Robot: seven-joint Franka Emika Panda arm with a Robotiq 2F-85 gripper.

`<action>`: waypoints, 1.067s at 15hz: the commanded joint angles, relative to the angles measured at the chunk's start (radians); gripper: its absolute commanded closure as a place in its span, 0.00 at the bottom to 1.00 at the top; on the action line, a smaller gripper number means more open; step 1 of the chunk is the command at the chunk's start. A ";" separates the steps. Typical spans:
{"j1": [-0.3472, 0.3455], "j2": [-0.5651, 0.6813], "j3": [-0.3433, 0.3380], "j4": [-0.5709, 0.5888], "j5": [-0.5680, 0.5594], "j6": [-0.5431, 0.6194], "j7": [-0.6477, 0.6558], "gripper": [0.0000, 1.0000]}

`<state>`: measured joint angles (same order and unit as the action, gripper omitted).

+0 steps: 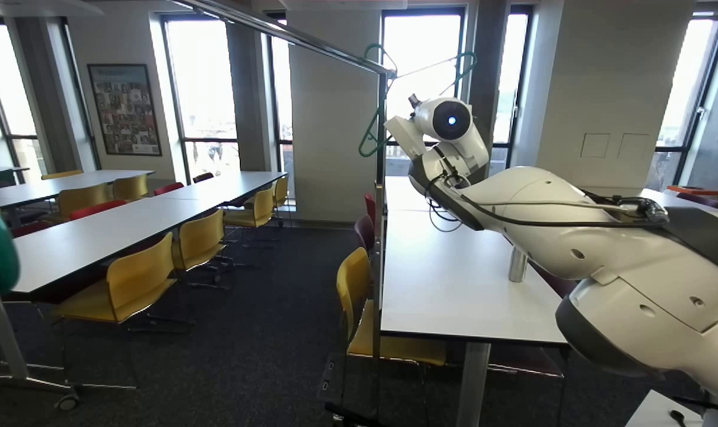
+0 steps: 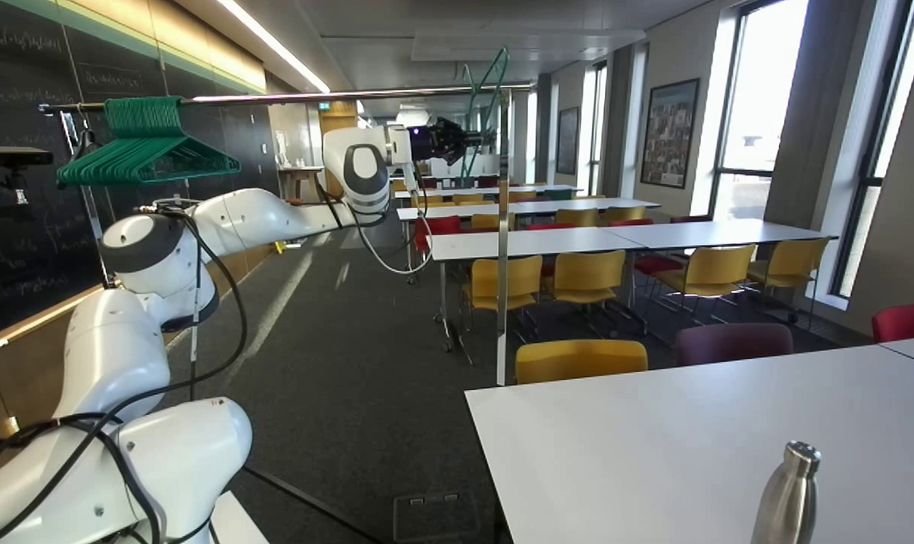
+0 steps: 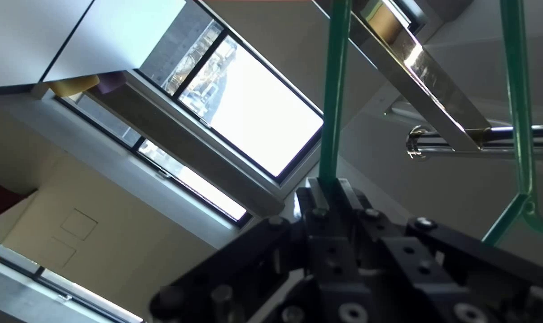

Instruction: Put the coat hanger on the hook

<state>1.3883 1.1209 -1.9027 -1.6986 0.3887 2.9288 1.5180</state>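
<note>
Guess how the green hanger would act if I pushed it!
The green hanger is probably light, being thin, and fairly stiff: its gripped side looks straight. It might twist where the fingers pinch one strand. Its shine hints it's slippery.

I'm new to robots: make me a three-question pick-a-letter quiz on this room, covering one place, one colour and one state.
1. Where does the metal bottle stand?
A. On the floor
B. On a yellow chair
C. On a white table

2. What colour are the bunched hangers on the rail?
A. Green
B. Red
C. Yellow

3. Which state is the gripper in?
A. Open, holding nothing
B. Shut on a wire hanger
C. Shut on the bottle

Answers:
1 C: both exterior views show it on that table.
2 A: the bunch looks green in an exterior view.
3 B: the wrist view shows it clamped on the hanger's green wire.
</note>
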 commanded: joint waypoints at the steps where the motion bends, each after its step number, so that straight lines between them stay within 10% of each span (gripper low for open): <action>1: 0.021 -0.002 0.014 -0.034 0.005 0.026 0.037 0.98; 7: 0.039 -0.012 0.029 -0.048 -0.006 0.032 0.031 0.98; 8: 0.044 -0.017 0.031 -0.050 -0.007 0.036 0.026 0.66; 16: 0.180 -0.031 0.000 -0.139 0.021 0.211 -0.008 0.12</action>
<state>1.4672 1.1205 -1.8795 -1.7593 0.3888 3.0568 1.5440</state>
